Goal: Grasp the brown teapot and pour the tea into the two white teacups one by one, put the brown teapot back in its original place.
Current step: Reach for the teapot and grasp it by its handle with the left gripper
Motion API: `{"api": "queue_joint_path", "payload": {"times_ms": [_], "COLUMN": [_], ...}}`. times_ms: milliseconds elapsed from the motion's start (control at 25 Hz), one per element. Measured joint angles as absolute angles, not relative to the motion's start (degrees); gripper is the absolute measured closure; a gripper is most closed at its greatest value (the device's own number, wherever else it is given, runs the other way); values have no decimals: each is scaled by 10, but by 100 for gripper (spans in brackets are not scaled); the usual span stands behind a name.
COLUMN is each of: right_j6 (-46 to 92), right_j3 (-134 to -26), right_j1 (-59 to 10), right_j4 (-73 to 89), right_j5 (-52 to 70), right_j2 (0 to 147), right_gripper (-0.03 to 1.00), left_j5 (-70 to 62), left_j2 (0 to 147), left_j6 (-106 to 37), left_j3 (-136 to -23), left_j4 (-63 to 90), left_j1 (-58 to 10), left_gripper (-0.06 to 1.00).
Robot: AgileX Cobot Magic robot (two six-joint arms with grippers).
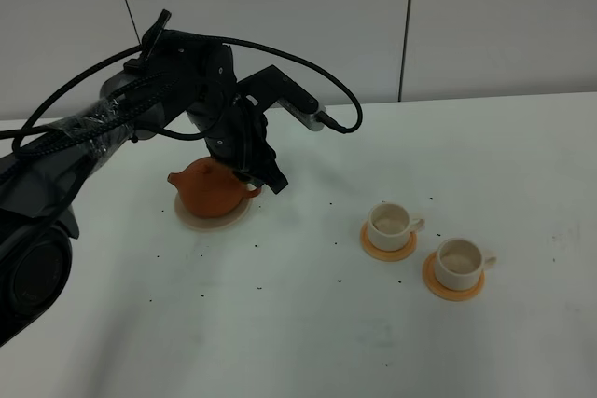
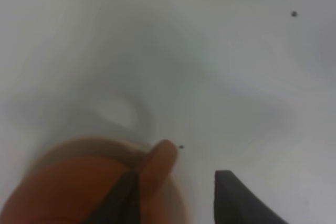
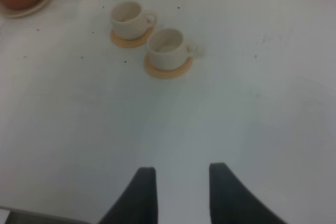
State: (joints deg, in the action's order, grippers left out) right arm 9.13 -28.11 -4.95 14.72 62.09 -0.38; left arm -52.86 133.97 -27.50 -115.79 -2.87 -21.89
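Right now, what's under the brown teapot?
A pale beige saucer lies under the brown teapot; only its rim shows around the base. The saucer's middle is hidden by the pot.

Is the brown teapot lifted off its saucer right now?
No, in the high view the brown teapot sits on the pale saucer, with no gap showing beneath it.

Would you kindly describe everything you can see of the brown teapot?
The brown teapot is round, squat and terracotta-orange. It looks like matte clay and has a short spout, a loop handle and a lid. It sits upright on a pale saucer on the white table. The left gripper is at its handle, jaws open with the handle between them; whether they touch it is unclear.
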Motion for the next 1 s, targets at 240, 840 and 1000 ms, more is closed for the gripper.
{"api": "queue_joint_path", "payload": {"times_ms": [240, 840, 1000], "right_j6": [91, 91, 91], "right_j3": [-281, -281, -281], "right_j1": [-49, -49, -49], "right_j4": [147, 147, 147], "right_j5": [621, 621, 621], "right_j2": [-4, -4, -4], "right_gripper": [73, 73, 73], "left_j5": [-496, -479, -497], "left_j2": [1342, 1370, 1370], "left_j6": [-266, -266, -268], "left_j3": [-1158, -1158, -1159], "left_j4": [-25, 0, 3], "left_j1": [-214, -212, -212], "left_gripper": [54, 54, 55]}}
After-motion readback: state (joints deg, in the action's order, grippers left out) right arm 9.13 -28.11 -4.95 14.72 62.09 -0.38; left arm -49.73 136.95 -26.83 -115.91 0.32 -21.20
